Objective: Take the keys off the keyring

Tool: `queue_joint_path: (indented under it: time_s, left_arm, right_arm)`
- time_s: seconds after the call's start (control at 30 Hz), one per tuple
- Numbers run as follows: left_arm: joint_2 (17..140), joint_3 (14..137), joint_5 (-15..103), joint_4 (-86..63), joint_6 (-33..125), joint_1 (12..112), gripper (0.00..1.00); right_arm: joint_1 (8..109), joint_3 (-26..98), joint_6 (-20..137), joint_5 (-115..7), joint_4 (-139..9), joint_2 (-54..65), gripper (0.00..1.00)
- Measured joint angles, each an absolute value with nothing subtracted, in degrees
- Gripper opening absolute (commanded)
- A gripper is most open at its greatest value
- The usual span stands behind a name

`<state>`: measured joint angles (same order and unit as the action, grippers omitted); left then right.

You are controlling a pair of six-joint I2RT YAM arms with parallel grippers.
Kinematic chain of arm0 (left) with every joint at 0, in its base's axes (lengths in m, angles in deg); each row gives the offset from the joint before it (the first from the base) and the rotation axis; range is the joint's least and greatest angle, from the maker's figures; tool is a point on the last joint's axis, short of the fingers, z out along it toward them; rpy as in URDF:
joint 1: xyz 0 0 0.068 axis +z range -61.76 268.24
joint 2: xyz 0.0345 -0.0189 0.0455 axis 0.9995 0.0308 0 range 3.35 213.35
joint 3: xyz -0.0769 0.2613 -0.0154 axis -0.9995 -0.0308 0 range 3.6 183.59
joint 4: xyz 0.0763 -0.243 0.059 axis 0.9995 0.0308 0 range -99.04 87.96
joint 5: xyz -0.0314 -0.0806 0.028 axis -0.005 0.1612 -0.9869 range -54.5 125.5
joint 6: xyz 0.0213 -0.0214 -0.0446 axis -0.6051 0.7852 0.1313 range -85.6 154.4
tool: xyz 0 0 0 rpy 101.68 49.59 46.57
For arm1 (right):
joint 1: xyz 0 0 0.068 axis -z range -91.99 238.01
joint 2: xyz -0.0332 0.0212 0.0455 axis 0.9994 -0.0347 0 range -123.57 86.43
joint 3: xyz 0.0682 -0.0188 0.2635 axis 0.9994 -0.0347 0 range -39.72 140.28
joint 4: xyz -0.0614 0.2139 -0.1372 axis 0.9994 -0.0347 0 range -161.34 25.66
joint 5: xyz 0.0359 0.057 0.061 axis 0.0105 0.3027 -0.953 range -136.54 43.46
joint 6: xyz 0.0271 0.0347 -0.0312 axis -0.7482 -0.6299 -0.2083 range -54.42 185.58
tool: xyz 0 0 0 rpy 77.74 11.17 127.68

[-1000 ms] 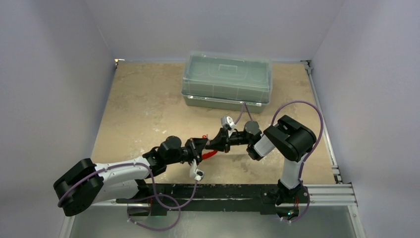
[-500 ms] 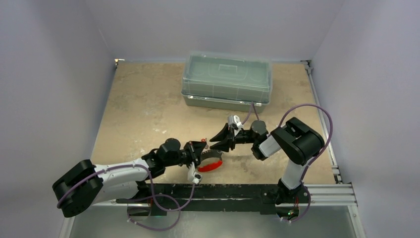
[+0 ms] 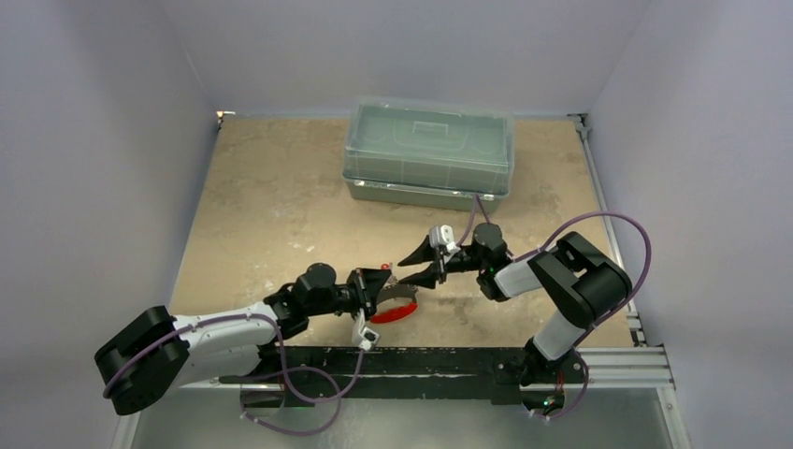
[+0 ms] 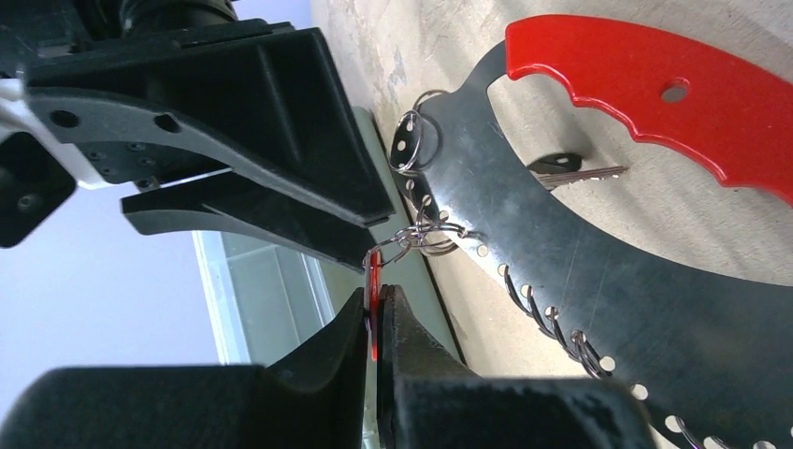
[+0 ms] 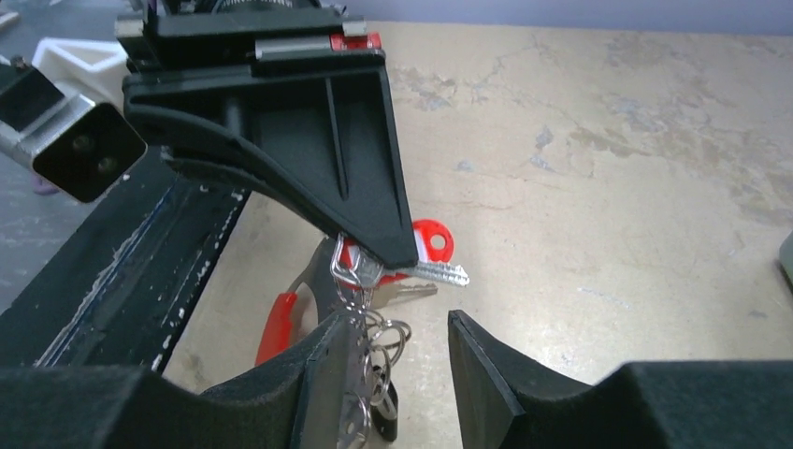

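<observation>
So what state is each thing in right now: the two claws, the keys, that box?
left gripper: shut on the red-headed key.
right gripper: open, holding nothing.
red-headed key: pinched by its head, not yet off its loop.
keyring: small loops and keys on it.
clear box: lid on.

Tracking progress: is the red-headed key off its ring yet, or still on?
Still on. The left gripper pinches the red-headed key, and a thin metal loop joins its head to the keyring.
</observation>
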<state>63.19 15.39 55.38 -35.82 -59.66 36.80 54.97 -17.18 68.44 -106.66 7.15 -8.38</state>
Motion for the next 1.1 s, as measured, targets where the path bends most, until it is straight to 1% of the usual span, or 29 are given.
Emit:
queue_joint_path:
  time_s: [0.1, 0.4, 0.57, 0.67, 0.9, 1.03, 1.1]
  left_arm:
    - [62.2, 14.9, 56.0, -36.0, -59.7, 36.8, 0.00]
    - [60.6, 14.8, 57.3, -36.0, -60.0, 36.8, 0.00]
    - [60.4, 14.1, 58.0, -35.9, -60.9, 36.8, 0.00]
    - [60.3, 14.1, 58.5, -35.7, -61.2, 36.8, 0.00]
    - [60.1, 14.0, 59.5, -35.5, -62.1, 36.8, 0.00]
    - [60.1, 14.0, 59.7, -35.5, -62.3, 36.8, 0.00]
    - [60.1, 14.0, 59.8, -35.5, -62.3, 36.8, 0.00]
  right_arm:
    - [54.9, -17.2, 70.4, -107.3, 4.6, -8.3, 0.44]
    - [53.0, -17.2, 75.9, -107.7, -1.2, -8.3, 0.42]
    - [52.0, -17.2, 77.2, -107.7, -2.6, -7.3, 0.47]
    - [52.0, -17.2, 77.2, -107.9, -3.1, -6.0, 0.48]
    - [51.9, -17.0, 77.7, -108.4, -3.8, -5.0, 0.37]
    - [51.3, -16.2, 79.4, -108.6, -5.6, -5.0, 0.35]
    - [50.9, -16.2, 80.0, -108.6, -6.0, -5.0, 0.32]
